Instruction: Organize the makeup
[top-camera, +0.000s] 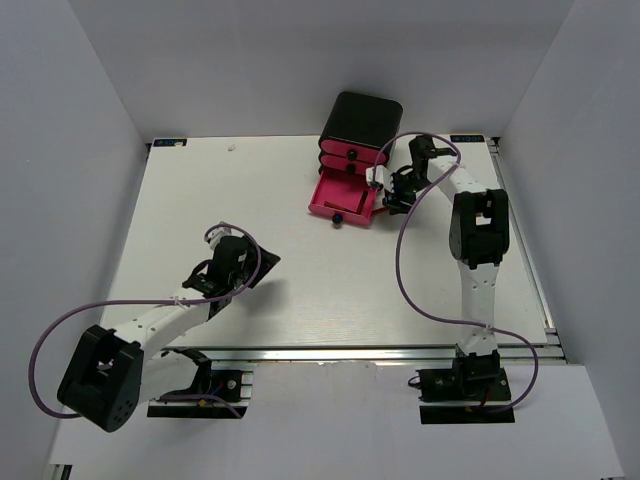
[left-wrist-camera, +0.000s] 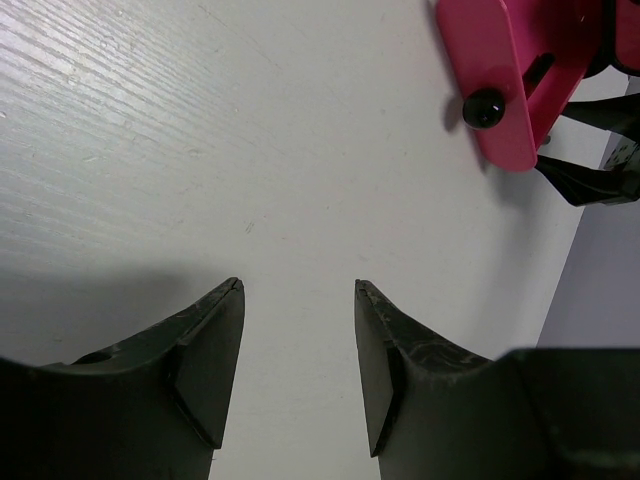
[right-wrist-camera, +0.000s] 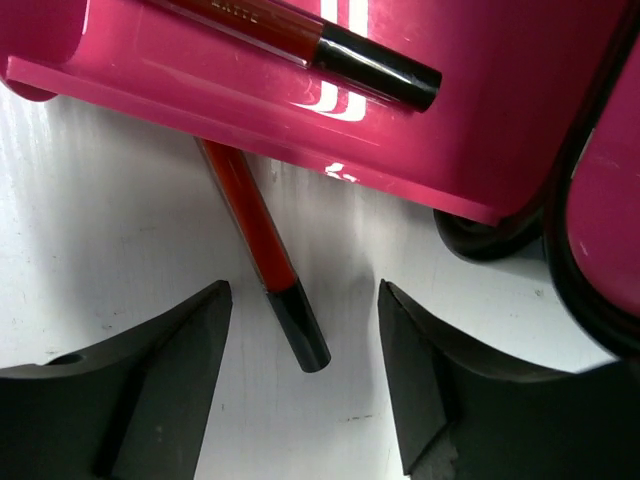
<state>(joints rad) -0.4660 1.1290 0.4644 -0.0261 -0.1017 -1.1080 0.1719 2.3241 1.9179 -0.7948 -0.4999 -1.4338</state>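
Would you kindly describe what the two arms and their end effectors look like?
The left arm and right arm have white links with boxy black joint housings; a purple cable loops along each. The left end effector and right end effector each have two matte black, wedge-shaped fingers.

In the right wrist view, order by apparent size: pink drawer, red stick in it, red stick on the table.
1. Pink drawer.
2-3. Stick in drawer and stick on table: unsure, both only partly visible.
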